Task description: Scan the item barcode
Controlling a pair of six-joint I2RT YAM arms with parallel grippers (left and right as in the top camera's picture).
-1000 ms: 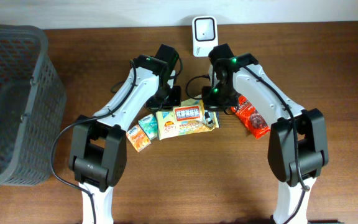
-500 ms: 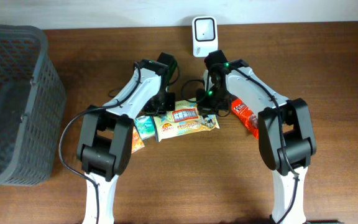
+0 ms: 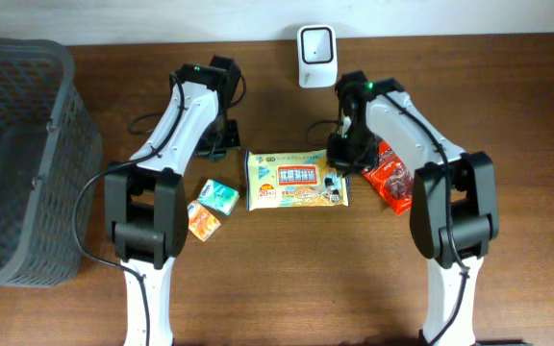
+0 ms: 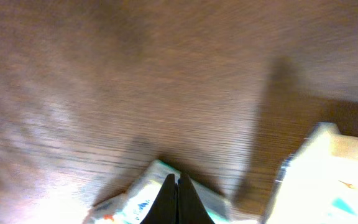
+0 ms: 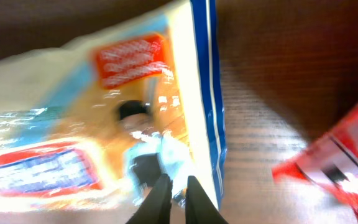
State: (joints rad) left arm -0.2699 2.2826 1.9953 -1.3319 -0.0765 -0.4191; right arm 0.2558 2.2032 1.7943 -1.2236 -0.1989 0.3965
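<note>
**Overhead.** The wipes packet (image 3: pixel 296 180) lies flat on the worktop (image 3: pixel 287 279), printed face up, well short of the barcode scanner (image 3: pixel 315 43) at the far edge. The right tool (image 3: pixel 339 161) stands over the packet's right end. The left tool (image 3: pixel 221 139) is apart from it, off its upper left corner. A red snack packet (image 3: pixel 392 181) lies just beside the right tool. Hazard: any lift or drag here could catch that red packet.

**Left wrist.** The view is blurred. The left tool (image 4: pixel 178 199) is fully closed and empty, above a small carton (image 4: pixel 129 202). The wipes packet (image 4: pixel 328 180) shows at the right margin. Hazard: this tool cannot steady the packet as it stands.

**Right wrist.** The right tool (image 5: pixel 178 198) is parted only narrowly, with nothing visible between the fingers. It sits over the glossy film near the blue right edge of the wipes packet (image 5: pixel 104 124). The red snack packet (image 5: pixel 340 155) is close by. Hazards: so narrow a bite on slack film could slip or fold the packet. No barcode is visible, so it may be presented on the wrong face
</note>
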